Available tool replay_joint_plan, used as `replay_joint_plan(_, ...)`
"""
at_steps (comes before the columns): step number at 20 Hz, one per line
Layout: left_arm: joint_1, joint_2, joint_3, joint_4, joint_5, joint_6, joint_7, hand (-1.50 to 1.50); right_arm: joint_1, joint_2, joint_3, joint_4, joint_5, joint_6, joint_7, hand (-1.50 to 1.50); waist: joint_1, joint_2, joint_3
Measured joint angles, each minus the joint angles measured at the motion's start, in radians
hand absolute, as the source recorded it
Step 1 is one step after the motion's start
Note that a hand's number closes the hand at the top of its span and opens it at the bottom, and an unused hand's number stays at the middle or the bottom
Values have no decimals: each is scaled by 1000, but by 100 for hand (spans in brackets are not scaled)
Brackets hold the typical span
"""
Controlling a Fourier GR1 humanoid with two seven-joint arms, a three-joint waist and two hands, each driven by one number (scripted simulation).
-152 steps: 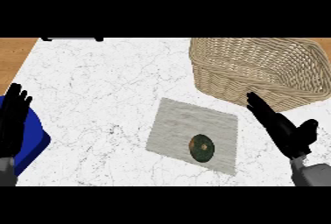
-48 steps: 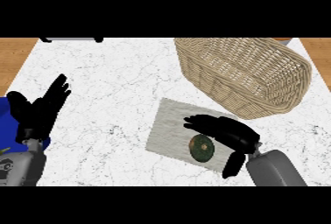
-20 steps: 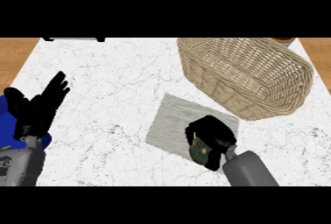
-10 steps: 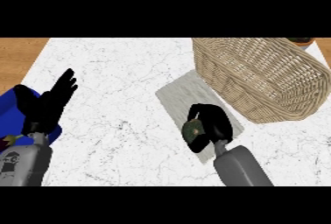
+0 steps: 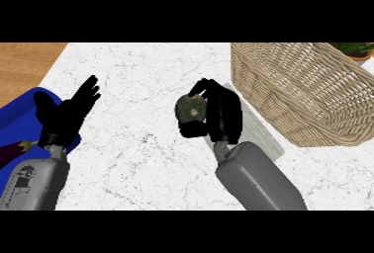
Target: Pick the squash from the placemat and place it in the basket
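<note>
The right hand (image 5: 219, 116) sits near the middle of the head view, its black fingers and thumb curled round the squash (image 5: 191, 109), a dark green, rounded fruit with a paler mottled patch and a small light spot facing the camera. The squash is held at the hand's left side, over the white marble counter (image 5: 146, 163), and shows no contact with the surface; whether it is lifted high or only just clear cannot be told from this steep angle. Just to the right of the hand, and partly hidden beneath it and the grey forearm, lies the pale grey placemat (image 5: 259, 136), a corner of it reaching toward the basket (image 5: 306, 94). The squash is off the placemat's visible area, to its left. The basket is a wide woven wicker one, standing at the right side of the counter, its near rim close to the placemat's edge and its inside showing only weave. The squash is apart from the basket, with the hand and the placemat between them. At the left, the left hand (image 5: 66, 113) is up with fingers straight and spread, holding nothing, resting near the edge over a blue plate (image 5: 22, 111) that runs out of the view's left side. On that plate, by the grey left forearm, lies a dark purple eggplant (image 5: 13, 152), only partly in view. A strip of wooden floor (image 5: 25, 62) shows at the upper left, and a potted plant (image 5: 354, 49) peeks in at the upper right corner behind the basket
</note>
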Motion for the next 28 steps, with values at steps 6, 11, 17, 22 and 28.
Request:
replay_joint_plan(6, -7, -10, -4, 18, -12, 14, -4, 0, -231, -2, 53, 74, 97, -107, 272, 150, -12, -2, -5)
replay_joint_plan(11, -14, -8, -3, 28, -19, 18, -7, 0, -437, -6, 55, 179, 160, -78, 380, 150, -19, -2, -5)
replay_joint_plan(17, -19, 0, 9, 36, -13, 14, -7, 0, -638, -9, 25, 320, 202, -56, 459, 150, -30, 1, -5)
replay_joint_plan(22, -17, 6, 19, 36, -16, 21, -17, 0, -771, -9, -44, 458, 241, -56, 485, 150, -44, 4, -5)
replay_joint_plan(28, 5, 14, 37, 41, -17, 29, -35, 0, -865, -9, -117, 637, 312, -52, 499, 150, -72, 5, -4)
